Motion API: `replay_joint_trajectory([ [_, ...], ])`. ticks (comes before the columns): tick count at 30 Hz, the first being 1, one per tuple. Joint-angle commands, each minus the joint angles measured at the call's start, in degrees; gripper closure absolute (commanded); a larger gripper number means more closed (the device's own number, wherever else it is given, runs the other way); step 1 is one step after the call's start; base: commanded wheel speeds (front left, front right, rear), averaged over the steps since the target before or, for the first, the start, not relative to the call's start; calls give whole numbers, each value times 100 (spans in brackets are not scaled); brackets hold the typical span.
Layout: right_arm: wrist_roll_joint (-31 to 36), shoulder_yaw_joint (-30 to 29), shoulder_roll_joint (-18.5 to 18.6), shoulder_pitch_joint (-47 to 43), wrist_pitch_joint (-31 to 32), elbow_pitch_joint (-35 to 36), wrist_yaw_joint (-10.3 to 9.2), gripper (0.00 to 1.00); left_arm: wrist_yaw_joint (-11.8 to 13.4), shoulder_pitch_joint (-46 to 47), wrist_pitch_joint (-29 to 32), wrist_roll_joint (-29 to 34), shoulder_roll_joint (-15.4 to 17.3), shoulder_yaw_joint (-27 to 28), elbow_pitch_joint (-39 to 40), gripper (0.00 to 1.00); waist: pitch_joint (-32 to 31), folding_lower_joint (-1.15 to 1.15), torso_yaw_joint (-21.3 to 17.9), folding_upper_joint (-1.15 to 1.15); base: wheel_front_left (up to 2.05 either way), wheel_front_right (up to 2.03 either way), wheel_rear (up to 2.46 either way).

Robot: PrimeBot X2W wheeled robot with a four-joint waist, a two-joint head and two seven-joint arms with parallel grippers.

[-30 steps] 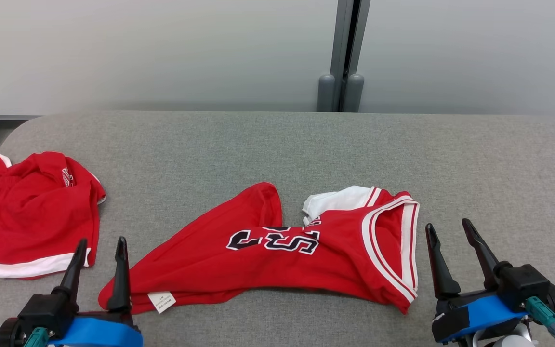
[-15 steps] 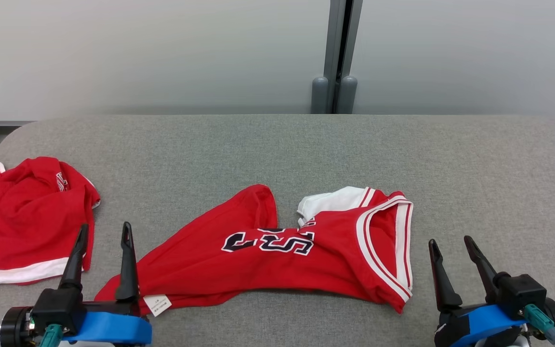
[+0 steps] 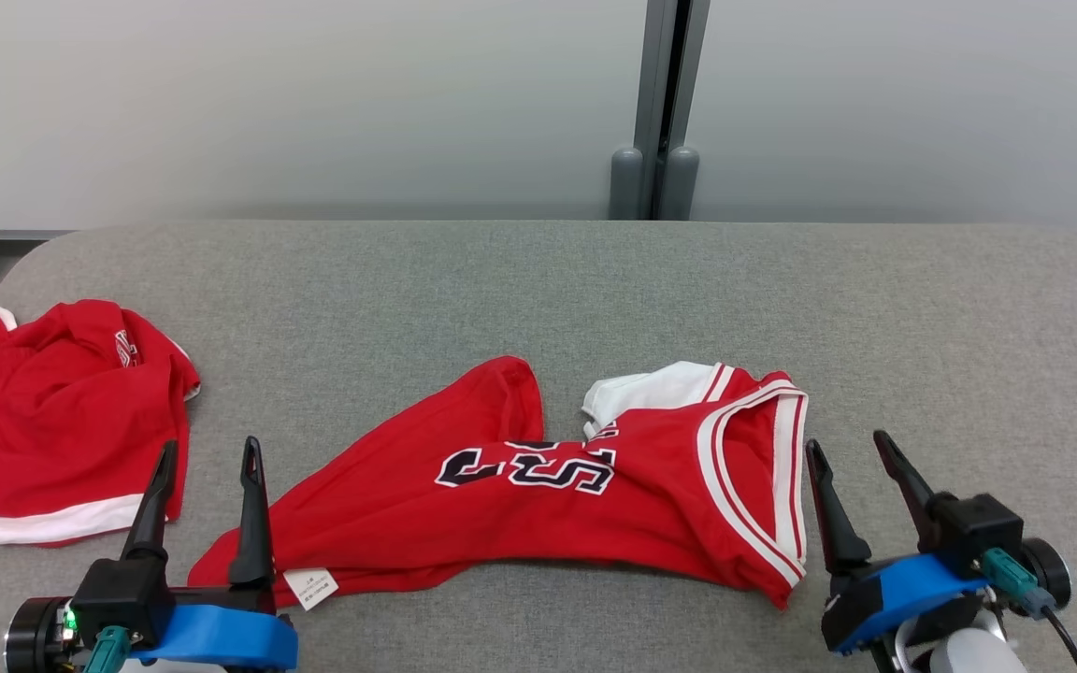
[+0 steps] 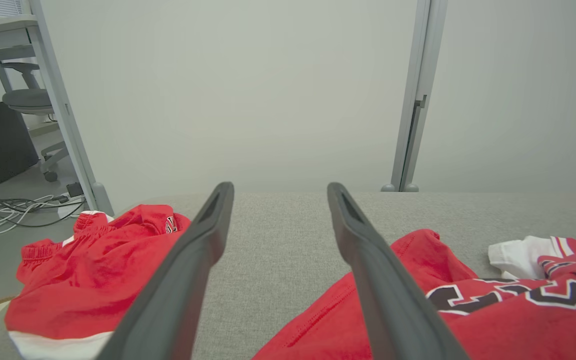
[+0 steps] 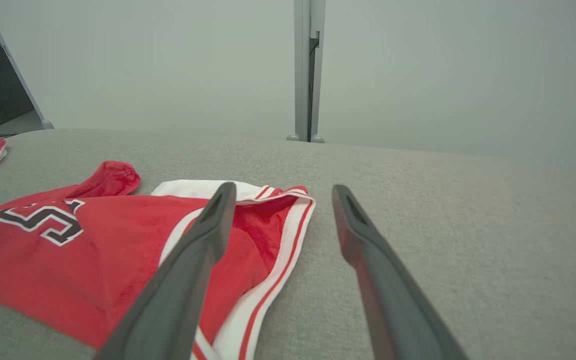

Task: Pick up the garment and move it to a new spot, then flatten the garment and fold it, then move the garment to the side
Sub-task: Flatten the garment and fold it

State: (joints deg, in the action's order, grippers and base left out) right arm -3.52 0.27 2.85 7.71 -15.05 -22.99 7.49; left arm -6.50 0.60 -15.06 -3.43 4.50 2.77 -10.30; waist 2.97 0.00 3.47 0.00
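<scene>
While both pairs of jaws stand wide open and empty at the near side of the table (image 3: 538,280), the garment (image 3: 538,505), a red jersey with white trim, lies crumpled between them. Its hem corner, with a small white label (image 3: 311,588), sits just beside the left jaws, though I cannot tell whether it touches them, and its white-banded neck opening (image 3: 753,467) lies just beside the right jaws. Set mid-table yet twisted, it looks to me ready for the flattening step. The next move calls for each pair to lower onto its own end, pinch an edge cleanly and draw the cloth apart. The dark lettering (image 3: 529,465) is folded over and cannot be read, a white patch (image 3: 651,388) beyond the collar may be lining or sleeve, and the underside is hidden. Farther out from the left jaws a second red garment (image 3: 52,421) lies heaped, cut off at the head view's edge. Beyond everything stands a pale wall (image 3: 314,93) with a grey post (image 3: 665,112).
</scene>
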Motion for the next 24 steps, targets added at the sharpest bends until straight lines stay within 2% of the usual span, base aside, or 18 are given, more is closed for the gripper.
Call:
replay_joint_trajectory([
  [1,65,42,26,195,-19,-55,1,0,-22,101,-16,31,-8,-8,-6,0,14,0,23,0,0,0,0],
  [11,247,211,403,1922,-18,-1002,1,0,-74,308,-16,-4,-52,-103,-13,0,320,0,211,0,0,0,0],
  [18,319,188,666,2655,-13,-2235,1,0,-104,531,-17,-73,-87,-214,0,0,635,0,426,0,0,0,0],
  [24,260,236,729,3042,10,-3393,1,0,-110,666,-16,-110,-106,-267,-19,0,819,0,540,0,0,0,0],
])
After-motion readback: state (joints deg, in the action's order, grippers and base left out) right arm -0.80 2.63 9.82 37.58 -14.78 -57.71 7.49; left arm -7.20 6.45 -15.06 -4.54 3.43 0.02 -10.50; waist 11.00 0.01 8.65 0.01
